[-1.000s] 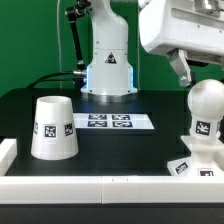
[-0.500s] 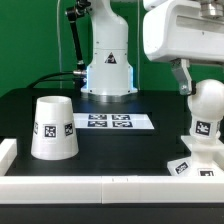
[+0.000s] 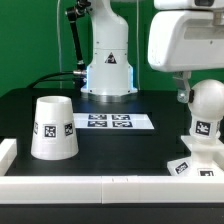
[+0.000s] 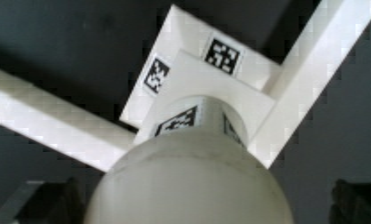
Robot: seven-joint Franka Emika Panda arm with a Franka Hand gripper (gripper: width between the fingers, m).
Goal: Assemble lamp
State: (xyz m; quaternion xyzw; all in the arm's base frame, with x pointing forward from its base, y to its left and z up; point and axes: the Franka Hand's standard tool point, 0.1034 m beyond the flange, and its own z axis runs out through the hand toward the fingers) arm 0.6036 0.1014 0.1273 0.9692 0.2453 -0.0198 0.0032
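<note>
The claw (image 4: pixel 203 197) is hovering open over the bulb (image 3: pixel 205 108), its fingers spread to either side of the head, likely for gripping. The bulb is standing upright on the base (image 3: pixel 196 164).

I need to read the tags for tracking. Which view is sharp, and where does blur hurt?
Exterior view: evenly lit, tags on the shade and bulb crisp. Wrist view: the near bulb is out of focus; the base tags beyond look slightly blurred.
</note>
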